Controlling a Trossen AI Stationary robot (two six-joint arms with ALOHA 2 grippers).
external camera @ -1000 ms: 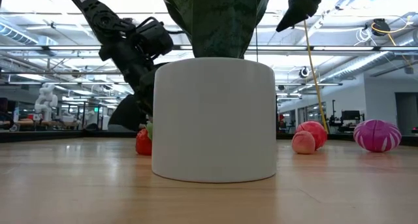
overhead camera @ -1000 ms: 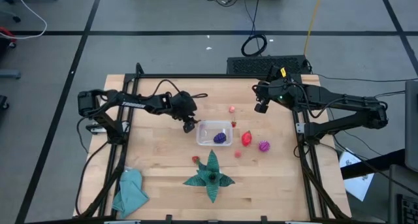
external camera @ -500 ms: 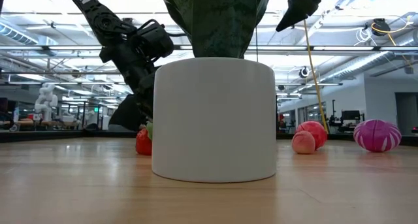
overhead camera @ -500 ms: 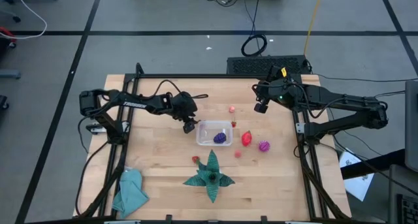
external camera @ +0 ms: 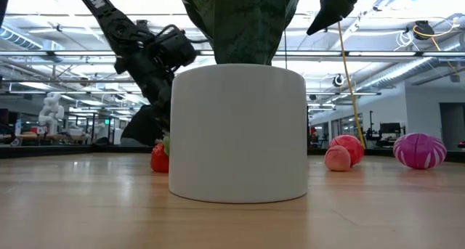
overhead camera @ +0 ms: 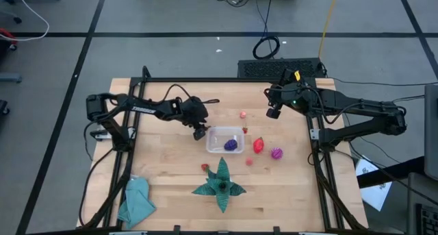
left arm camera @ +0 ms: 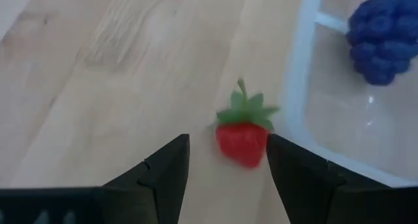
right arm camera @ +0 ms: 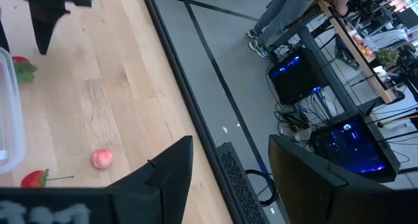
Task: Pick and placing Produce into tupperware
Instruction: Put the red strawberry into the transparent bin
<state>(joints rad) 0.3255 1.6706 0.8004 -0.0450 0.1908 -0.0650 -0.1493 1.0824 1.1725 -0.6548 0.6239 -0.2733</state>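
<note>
A red strawberry (left arm camera: pixel 243 136) with a green cap lies on the wooden table, right against the outer wall of the clear tupperware (overhead camera: pixel 217 133) (left arm camera: pixel 297 119). My left gripper (left arm camera: pixel 226 145) (overhead camera: pixel 200 133) is open, slanting down, with its fingers standing on either side of this strawberry and just short of it. A purple grape bunch (overhead camera: pixel 232 144) (left arm camera: pixel 382 38) lies inside the tupperware. My right gripper (overhead camera: pixel 274 114) (right arm camera: pixel 228 159) hangs open and empty, high over the table's far right.
Loose on the table are a red fruit (overhead camera: pixel 258 145), a magenta ball (overhead camera: pixel 276 153), a small pink fruit (overhead camera: pixel 249 161) and small red fruits (overhead camera: pixel 243 114) (overhead camera: pixel 204 167). A dark-green leafy plant (overhead camera: pixel 220 183) in a white pot (external camera: pixel 238 133) stands near the front. A teal cloth (overhead camera: pixel 137 201) lies front left.
</note>
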